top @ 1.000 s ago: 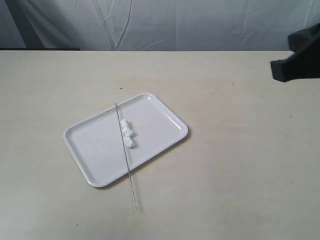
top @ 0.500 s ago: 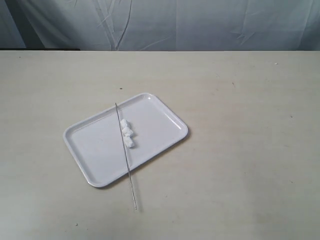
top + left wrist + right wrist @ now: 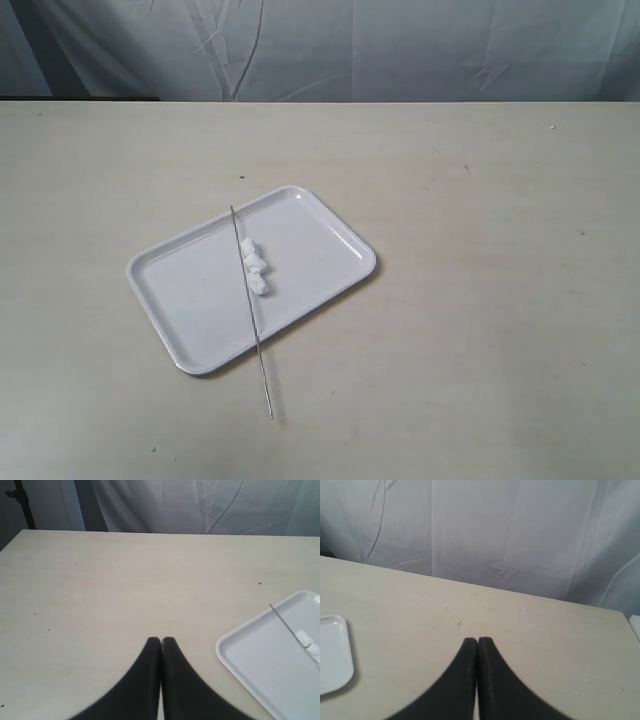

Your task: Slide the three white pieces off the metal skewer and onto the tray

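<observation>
The table [image 3: 480, 300] is a broad pale surface, bare apart from one cluster of things left of centre in the exterior view. That leaves room all round for the arms to come in.

The tray [image 3: 190, 285] lies flat on the table, turned at an angle to its edges. Its low rim seems there to keep anything that comes off the rod from rolling away.

The skewer [image 3: 255, 330] lies across the tray. Its far end is at the far rim, and its near end runs past the near rim and rests on the table. That overhang looks like the natural place to take hold, since it is free of the tray and of the food.

The left gripper [image 3: 161, 642] hangs over bare table, well apart from the tray. Its jaws are pressed together on nothing. The right gripper [image 3: 478, 642] does the same on the other side, also closed and empty. Neither shows in the exterior view. The left one looks parked, while the right one is moving.

The pieces [image 3: 255, 265] sit in a short row on the tray floor, close against the middle of the skewer. I cannot tell whether the rod runs through them or merely lies beside them. If they are threaded, the task is not yet begun.
</observation>
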